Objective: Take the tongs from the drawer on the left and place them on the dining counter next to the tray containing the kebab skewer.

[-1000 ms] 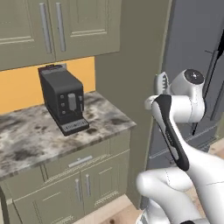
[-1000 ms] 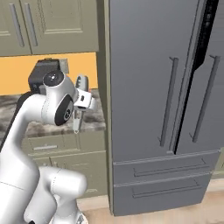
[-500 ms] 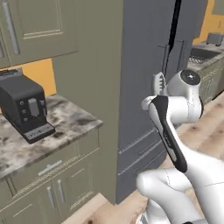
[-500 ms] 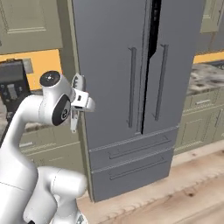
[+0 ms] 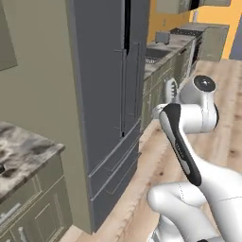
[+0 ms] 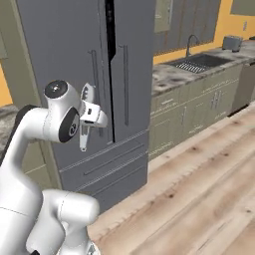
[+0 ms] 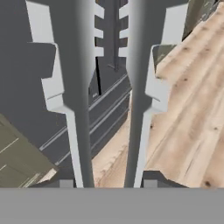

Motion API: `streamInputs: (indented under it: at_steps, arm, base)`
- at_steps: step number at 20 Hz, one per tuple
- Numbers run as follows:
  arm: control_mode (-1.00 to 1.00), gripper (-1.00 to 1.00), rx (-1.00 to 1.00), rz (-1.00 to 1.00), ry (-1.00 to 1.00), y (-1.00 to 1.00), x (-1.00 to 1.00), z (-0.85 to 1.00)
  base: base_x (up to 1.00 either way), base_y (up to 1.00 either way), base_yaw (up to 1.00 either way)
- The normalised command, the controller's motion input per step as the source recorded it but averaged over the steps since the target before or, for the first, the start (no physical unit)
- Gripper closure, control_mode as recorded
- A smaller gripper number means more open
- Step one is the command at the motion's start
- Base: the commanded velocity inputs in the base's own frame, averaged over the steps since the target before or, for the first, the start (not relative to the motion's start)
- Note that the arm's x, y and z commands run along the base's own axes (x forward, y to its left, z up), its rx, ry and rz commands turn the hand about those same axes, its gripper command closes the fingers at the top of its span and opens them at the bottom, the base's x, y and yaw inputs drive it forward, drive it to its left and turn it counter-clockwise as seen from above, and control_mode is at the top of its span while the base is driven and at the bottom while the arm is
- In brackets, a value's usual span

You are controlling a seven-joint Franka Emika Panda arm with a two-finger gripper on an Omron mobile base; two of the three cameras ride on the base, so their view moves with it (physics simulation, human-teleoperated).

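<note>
Fingers [image 7: 65, 181]: I have them closed on the tongs [image 7: 109, 87], carried in the air in front of the fridge [image 6: 74, 50]. Pickup from drawer judged done; dining counter and tray yet to reach, placing outstanding

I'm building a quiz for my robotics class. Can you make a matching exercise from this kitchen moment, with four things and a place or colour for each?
Things:
1. tongs
2. fridge
3. sink
4. floor

Descriptions:
A. tall and dark grey, doors closed
B. light wooden planks
C. gripped in the robot's jaws
D. set into the stone counter, under a tap

Pairs: 1-C, 2-A, 3-D, 4-B
</note>
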Motion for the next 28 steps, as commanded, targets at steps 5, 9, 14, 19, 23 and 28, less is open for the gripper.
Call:
streamInputs:
  at_steps: [5, 9, 14, 19, 23, 28]
  arm:
    - [1.0, 1.0, 0.0, 0.0, 0.0, 0.0, 0.0, 0.0]
    - [1.0, 1.0, 0.0, 0.0, 0.0, 0.0, 0.0, 0.0]
    - [1.0, 1.0, 0.0, 0.0, 0.0, 0.0, 0.0, 0.0]
    - [1.0, 1.0, 0.0, 0.0, 0.0, 0.0, 0.0, 0.0]
    - [1.0, 1.0, 0.0, 0.0, 0.0, 0.0, 0.0, 0.0]
    - [1.0, 1.0, 0.0, 0.0, 0.0, 0.0, 0.0, 0.0]
  base:
    - [-0.03, -0.34, -0.47]
    - [0.0, -0.24, -0.44]
    - [0.0, -0.14, -0.41]
    - [0.0, -0.08, -0.38]
    - [0.0, -0.08, -0.35]
    - [0.0, -0.06, -0.32]
